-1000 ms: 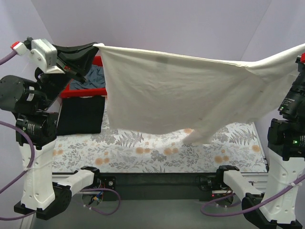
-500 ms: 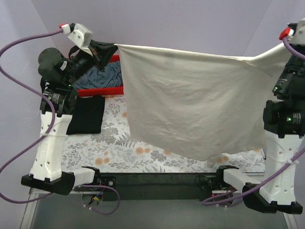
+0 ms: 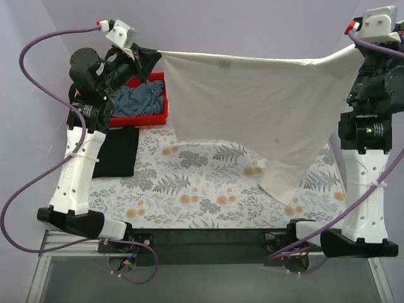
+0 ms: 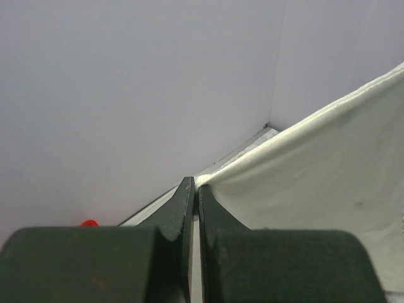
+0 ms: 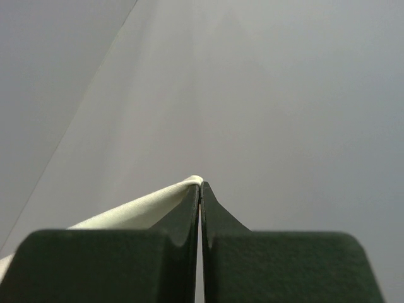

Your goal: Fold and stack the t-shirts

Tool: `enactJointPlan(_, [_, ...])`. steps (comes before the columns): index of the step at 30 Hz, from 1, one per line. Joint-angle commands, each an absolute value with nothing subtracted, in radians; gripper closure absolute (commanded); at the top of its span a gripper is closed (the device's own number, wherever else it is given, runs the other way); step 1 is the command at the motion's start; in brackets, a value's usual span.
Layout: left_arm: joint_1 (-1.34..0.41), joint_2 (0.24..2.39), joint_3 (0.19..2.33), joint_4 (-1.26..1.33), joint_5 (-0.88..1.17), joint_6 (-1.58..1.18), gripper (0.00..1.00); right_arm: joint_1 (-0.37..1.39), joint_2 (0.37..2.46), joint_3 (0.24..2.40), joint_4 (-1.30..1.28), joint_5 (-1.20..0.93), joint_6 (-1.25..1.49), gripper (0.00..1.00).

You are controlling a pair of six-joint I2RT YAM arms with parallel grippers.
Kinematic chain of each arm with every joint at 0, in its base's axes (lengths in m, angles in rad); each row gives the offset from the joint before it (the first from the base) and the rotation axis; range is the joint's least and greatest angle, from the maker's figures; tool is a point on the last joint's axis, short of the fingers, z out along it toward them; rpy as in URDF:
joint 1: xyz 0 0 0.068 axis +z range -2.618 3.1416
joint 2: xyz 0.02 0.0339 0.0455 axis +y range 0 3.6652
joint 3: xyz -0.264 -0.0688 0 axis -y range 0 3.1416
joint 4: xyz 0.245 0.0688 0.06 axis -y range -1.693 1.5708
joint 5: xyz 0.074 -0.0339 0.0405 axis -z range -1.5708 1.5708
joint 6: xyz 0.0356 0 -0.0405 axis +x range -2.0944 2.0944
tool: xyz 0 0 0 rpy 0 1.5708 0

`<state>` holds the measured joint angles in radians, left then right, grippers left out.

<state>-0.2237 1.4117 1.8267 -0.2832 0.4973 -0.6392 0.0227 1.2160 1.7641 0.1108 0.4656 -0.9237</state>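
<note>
The large cream-white t-shirt (image 3: 252,120) hangs stretched in the air between my two grippers, its lower corner reaching the tablecloth at the right. My left gripper (image 3: 158,55) is shut on its top left corner; the left wrist view shows the cloth (image 4: 315,170) pinched at the tips (image 4: 197,183). My right gripper (image 3: 357,49) is shut on the top right corner, with cloth (image 5: 139,211) pinched at the tips (image 5: 201,184). The black t-shirt (image 3: 117,151) lies folded flat at the left. The slate grey-blue t-shirt (image 3: 136,99) lies crumpled in the red bin (image 3: 145,118).
The floral tablecloth (image 3: 202,183) covers the table. The red bin stands at the back left, behind the black shirt. Purple walls close in on three sides. A purple cable (image 3: 38,82) loops off the left arm.
Both arms have come down and moved back, carrying the cream-white shirt lower and farther from the camera. Its hanging bottom edge has swung toward the back.
</note>
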Motion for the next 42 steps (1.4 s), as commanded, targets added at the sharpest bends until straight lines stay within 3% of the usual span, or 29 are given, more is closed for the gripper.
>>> enactJointPlan(1, [-0.225, 1.296, 1.867, -0.242, 0.495, -0.627, 1.00, 0.025, 1.091, 1.841, 0.233, 0.463, -0.940, 0.99])
enactJointPlan(11, [-0.225, 1.097, 1.822, -0.232, 0.548, -0.617, 1.00, 0.026, 0.882, 1.801, 0.230, 0.433, -0.939, 0.98])
enactJointPlan(20, [-0.225, 1.078, 1.827, -0.232, 0.552, -0.624, 1.00, 0.051, 0.899, 1.865, 0.221, 0.399, -0.950, 0.97])
enactJointPlan(26, [-0.225, 1.161, 1.734, -0.189, 0.537, -0.652, 1.00, 0.055, 0.971, 1.842, 0.204, 0.387, -0.939, 0.97])
enactJointPlan(36, [-0.225, 1.445, 1.370, -0.011, 0.353, -0.640, 1.00, 0.051, 1.113, 1.356, 0.290, 0.455, -0.827, 0.96])
enactJointPlan(42, [-0.224, 1.690, 1.313, 0.106, 0.237, -0.623, 1.00, 0.018, 1.316, 1.186, 0.368, 0.423, -0.672, 0.96])
